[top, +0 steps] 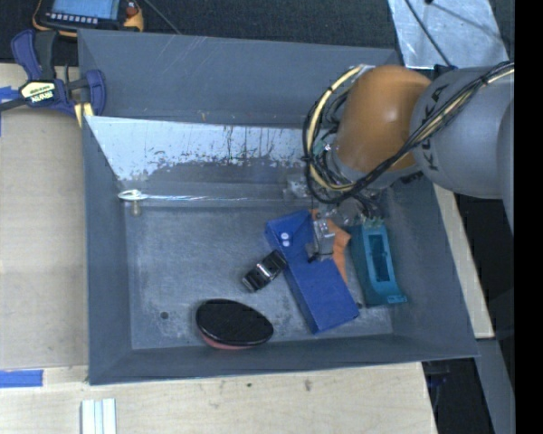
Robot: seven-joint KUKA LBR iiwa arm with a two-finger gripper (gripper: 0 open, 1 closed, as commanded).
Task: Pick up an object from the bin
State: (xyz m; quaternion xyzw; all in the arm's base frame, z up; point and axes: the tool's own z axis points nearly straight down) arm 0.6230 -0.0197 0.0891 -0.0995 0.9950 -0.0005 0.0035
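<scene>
My gripper [323,240] hangs low in the right half of the bin, its metal tip just above the upper part of a long blue flat block [315,277] that lies slanted on the floor. An orange piece [341,248] shows right beside the tip, between the blue block and a teal rectangular box [377,264] against the right wall. A small black and silver clip-like thing [265,270] lies just left of the blue block.
A black oval thing with a red underside [233,324] rests near the bin's front wall. The arm and its orange cover loom over the bin's back right corner. The back left part of the floor is bare.
</scene>
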